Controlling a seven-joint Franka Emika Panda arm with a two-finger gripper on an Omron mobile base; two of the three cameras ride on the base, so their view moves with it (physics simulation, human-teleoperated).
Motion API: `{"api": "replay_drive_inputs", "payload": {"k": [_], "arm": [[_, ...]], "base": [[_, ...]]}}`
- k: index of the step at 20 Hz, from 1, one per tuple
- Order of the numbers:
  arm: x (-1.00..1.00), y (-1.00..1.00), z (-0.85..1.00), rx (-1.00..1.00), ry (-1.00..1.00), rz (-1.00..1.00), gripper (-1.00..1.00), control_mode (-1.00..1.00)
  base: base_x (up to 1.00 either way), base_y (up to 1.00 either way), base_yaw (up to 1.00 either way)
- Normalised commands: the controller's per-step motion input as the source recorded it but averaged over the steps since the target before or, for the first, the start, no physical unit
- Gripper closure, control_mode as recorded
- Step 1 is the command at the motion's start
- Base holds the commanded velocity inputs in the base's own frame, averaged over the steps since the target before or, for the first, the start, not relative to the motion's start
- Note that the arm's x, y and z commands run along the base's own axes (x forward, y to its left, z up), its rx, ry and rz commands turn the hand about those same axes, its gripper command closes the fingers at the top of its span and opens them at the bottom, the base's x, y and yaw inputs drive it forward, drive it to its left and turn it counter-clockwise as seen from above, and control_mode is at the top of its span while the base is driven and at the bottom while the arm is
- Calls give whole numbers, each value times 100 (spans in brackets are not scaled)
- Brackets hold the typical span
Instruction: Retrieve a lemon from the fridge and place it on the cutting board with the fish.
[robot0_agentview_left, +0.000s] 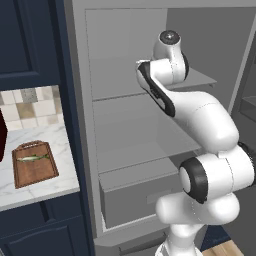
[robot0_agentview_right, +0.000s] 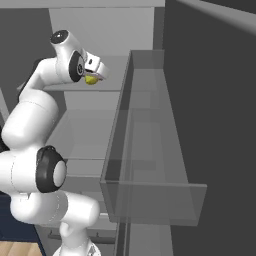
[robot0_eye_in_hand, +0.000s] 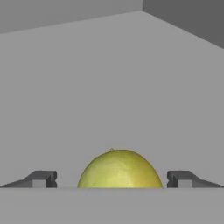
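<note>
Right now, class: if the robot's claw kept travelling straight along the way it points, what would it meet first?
The lemon. It sits between the open claw fingertips, directly ahead. Beyond it there is probably just the grey fridge shelf, though depth is hard to judge.

Yellow lemon (robot0_eye_in_hand: 120, 169), grey fridge (robot0_agentview_left: 125, 125), brown cutting board (robot0_agentview_left: 34, 172).

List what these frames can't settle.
- Hand view: the lemon has its lower half hidden by the plain grey band at the bottom; contact with the fingertips unclear.
- Right base view: the hand covers most of the lemon.
- Left base view: the fish is too small for detail.
</note>
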Motion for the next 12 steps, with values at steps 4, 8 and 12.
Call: {"api": "replay_drive_inputs", "payload": {"k": [4, 8, 12], "arm": [[0, 0, -9, 0, 0, 0, -100, -100], [0, 0, -23, 0, 2, 0, 100, -100], [0, 0, -24, 2, 3, 0, 100, -100]], "base": [[0, 0, 0], [0, 0, 0], [0, 0, 0]]}}
